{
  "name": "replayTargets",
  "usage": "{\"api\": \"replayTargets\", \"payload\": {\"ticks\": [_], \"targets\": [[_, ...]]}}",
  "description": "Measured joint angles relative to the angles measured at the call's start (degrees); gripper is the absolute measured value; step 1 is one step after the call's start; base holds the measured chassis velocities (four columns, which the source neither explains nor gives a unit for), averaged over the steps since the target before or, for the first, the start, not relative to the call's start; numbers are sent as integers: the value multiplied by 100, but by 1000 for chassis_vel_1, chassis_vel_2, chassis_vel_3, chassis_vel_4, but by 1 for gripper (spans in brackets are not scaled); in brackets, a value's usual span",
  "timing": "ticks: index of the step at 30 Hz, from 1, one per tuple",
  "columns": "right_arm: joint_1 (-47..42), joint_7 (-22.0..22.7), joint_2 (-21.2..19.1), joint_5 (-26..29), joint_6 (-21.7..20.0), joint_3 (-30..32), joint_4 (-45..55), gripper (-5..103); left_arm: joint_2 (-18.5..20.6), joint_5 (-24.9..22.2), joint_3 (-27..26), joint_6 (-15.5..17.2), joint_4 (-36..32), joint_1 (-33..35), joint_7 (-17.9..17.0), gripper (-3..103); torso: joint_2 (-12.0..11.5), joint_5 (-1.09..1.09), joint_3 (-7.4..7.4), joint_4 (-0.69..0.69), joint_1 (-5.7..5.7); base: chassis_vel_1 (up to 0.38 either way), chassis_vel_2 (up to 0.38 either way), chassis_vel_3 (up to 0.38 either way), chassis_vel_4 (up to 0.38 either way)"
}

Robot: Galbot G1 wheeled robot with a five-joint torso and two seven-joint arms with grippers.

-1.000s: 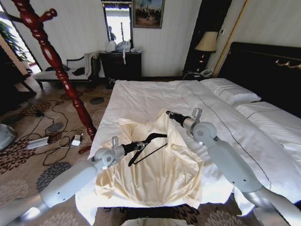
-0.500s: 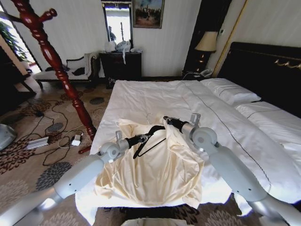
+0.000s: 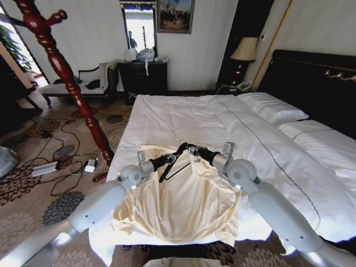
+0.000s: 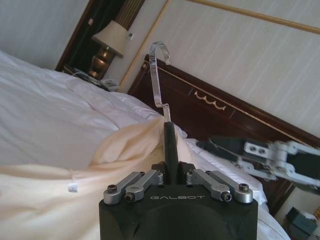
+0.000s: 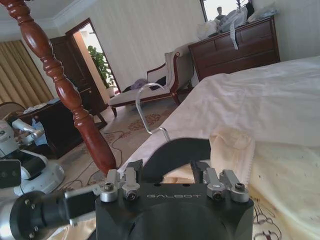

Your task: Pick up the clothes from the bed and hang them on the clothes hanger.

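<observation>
**Both grippers at the hanger, above the shirt on the bed**

The room is a striped-wallpaper bedroom with a patterned carpet, a dark dresser (image 3: 143,76) against the far wall and a lamp (image 3: 243,50) in the corner. The bed (image 3: 167,111) is very wide, with a smooth white duvet crossed by a thin dark seam, white pillows and a black headboard. A turned dark-red wooden coat stand (image 3: 67,75) rises beside the bed's left edge.

The shirt (image 3: 178,206) lies on the near end of the bed. It is cream to pale yellow, thin and silky, and sits in loose folds, its lower edge reaching the foot of the mattress. Its upper part is bunched up toward the grippers.

The hanger (image 3: 173,164) is thin, black and triangular, with a bent silver wire hook (image 4: 158,75). It is held above the shirt's upper part, tilted.

The left gripper (image 3: 171,158) is clamped on the hanger; in the left wrist view the black bar runs straight up between its closed fingers. The right gripper (image 3: 192,149) is at the top of the hanger, beside the left one, with the black bar and cream fabric at its fingers. Those fingers are apart.
</observation>
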Motion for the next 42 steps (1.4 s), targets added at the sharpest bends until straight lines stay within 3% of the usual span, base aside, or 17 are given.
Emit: {"api": "replayTargets", "payload": {"ticks": [3, 4, 5, 6, 8, 9, 10, 11, 12, 13, 14, 19, 30, 40, 42], "targets": [[-132, 66, -36, -80, 44, 160, 82, 54, 58, -4, -92, -8, -46, 37, -14, 14, 0, -2, 0, -1, 0, 0, 0, 0, 0], [-181, 103, -56, -186, 109, 243, 87, 65, 94, -10, -136, -13, -81, 57, -20, 14, 0, -1, 0, -3, 0, 0, 0, 0, 0], [-205, 156, -73, -413, 237, 335, 33, 65, 146, -21, -176, -18, -139, 82, -25, 14, 0, 1, 0, -3, 0, 0, 0, 0, 0], [-202, 183, -80, -605, 314, 374, -51, 77, 178, -27, -192, -20, -182, 95, -29, 14, 0, 1, 0, -3, 0, 0, 0, 0, 0], [-186, 193, -88, -777, 364, 392, -139, 77, 200, -29, -198, -21, -216, 101, -32, 14, 0, 1, 0, -3, 0, 0, 0, 0, 0], [-147, 192, -102, -1102, 453, 397, -316, 77, 234, -29, -203, -22, -261, 108, -37, 14, 0, 1, 0, -3, 0, 0, 0, 0, 0], [-81, 136, -127, -1604, 578, 383, -534, 87, 272, -29, -203, -23, -321, 114, -44, 14, 0, 1, 0, -2, 0, 0, 0, 0, 0], [-5, 52, -155, -2163, 696, 337, -726, 87, 299, -29, -203, -23, -372, 116, -57, 14, 0, 0, 0, -1, 0, 0, 0, 0, 0], [-5, 52, -155, -2163, 696, 337, -726, 87, 299, -29, -203, -23, -372, 116, -57, 14, 0, 0, 0, -1, 0, 0, 0, 0, 0], [56, -29, -178, -2622, 805, 288, -867, 87, 321, -31, -203, -25, -409, 117, -68, 14, 0, 1, 0, -1, 0, 0, 0, 0, 0], [98, -109, -198, -3039, 908, 243, -978, 99, 345, -31, -203, -28, -452, 118, -79, 14, 0, 1, 0, -2, 0, 0, 0, 0, 0], [115, -526, -318, -4345, 1428, 144, -1288, 100, 461, -42, -225, -38, -604, 128, -102, 14, 0, 1, 0, -1, 0, 0, 0, 0, 0], [-81, -898, -550, -5406, 1701, -47, -1231, 100, 597, -86, -258, -42, -894, 66, -217, 14, 0, 0, 0, -3, 0, 0, 0, 0, 0], [268, -870, -441, -6142, 1686, -193, -1442, 100, 768, -70, -143, 6, -1103, 41, -266, 14, 0, 0, 0, -1, 0, 0, 0, 0, 0], [350, -994, -508, -6554, 1865, -236, -1541, 100, 810, -20, -29, 23, -1157, 43, -264, 14, 0, 1, 0, -2, 0, 0, 0, 0, 0]]}}
